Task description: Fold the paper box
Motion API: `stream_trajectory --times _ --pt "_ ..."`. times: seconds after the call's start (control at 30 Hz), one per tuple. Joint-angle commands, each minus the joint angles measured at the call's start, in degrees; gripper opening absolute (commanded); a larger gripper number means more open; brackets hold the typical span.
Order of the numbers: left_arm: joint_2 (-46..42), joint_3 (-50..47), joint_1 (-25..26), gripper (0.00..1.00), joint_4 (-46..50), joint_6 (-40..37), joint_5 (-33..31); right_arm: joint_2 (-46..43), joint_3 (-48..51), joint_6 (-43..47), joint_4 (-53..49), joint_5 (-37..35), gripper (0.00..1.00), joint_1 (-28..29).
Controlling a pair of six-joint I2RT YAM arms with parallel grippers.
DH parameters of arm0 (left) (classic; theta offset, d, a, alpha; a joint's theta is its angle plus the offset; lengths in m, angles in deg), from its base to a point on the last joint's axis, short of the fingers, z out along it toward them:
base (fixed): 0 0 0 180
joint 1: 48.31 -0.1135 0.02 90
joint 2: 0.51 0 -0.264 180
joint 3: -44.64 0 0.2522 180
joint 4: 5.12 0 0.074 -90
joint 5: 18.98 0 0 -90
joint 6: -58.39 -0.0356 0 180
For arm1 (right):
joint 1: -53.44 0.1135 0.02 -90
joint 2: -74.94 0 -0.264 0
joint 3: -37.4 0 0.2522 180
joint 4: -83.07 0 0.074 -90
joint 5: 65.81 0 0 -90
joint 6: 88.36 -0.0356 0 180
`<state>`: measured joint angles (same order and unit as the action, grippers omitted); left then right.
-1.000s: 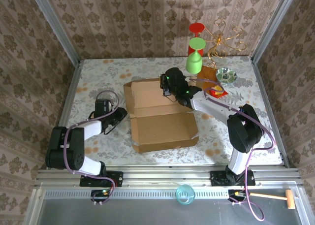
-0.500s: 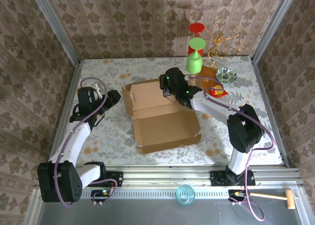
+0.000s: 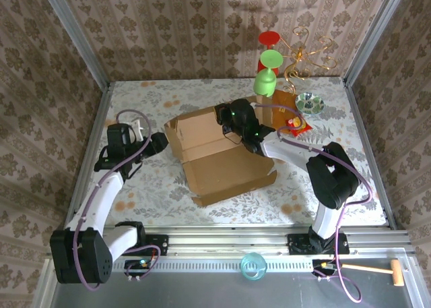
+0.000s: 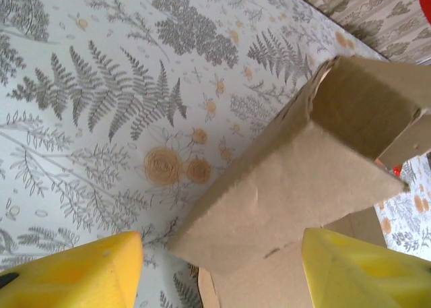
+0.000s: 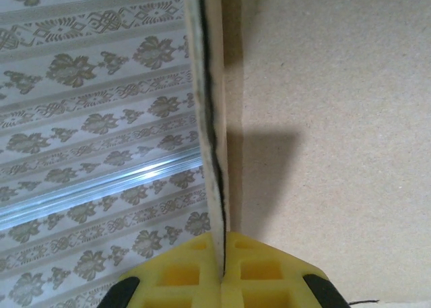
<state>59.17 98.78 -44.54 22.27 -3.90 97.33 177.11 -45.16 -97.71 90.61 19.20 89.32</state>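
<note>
The paper box [image 3: 222, 161] is a light-brown cardboard sheet with raised side walls, lying skewed in the middle of the table, its far part lifted. My right gripper [image 3: 229, 121] is shut on the box's far wall. In the right wrist view that wall's edge [image 5: 214, 153] runs straight into the shut yellow fingertips [image 5: 219, 261]. My left gripper [image 3: 161, 143] is open just left of the box's left wall. In the left wrist view that wall [image 4: 296, 187] stands ahead between the two yellow fingers [image 4: 74, 274], which do not touch it.
Behind the box stand a green goblet [image 3: 265, 79], a red cup [image 3: 268, 42], a gold wire ornament [image 3: 306, 52], a small bowl [image 3: 309, 103] and an orange-red packet [image 3: 295, 124]. A teal cup [image 3: 253, 264] and a wooden mallet [image 3: 384, 271] lie on the front rail.
My left arm has swung out from a folded pose to the box's left wall and its gripper has opened. The box has been turned by my right gripper.
</note>
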Motion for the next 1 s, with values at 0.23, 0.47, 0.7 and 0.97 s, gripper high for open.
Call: stream_trajectory --times 0.23,0.47,0.7,0.97 --pt "-2.88 -1.84 -0.12 0.64 1.64 -3.08 0.14 -0.62 5.61 0.28 6.06 1.40 0.00 0.24" --pt "-4.52 -0.41 -1.16 0.64 4.67 -3.49 -0.29 -0.27 7.19 -0.74 8.26 0.61 0.00 1.49" --pt "-9.96 1.02 -7.19 0.64 10.26 -2.25 -3.14 3.32 1.14 -3.41 7.62 -1.09 0.00 4.45" --pt "-9.81 5.47 -8.94 0.64 15.83 -1.68 -10.58 8.41 -5.45 -4.93 7.91 -2.65 0.00 5.85"
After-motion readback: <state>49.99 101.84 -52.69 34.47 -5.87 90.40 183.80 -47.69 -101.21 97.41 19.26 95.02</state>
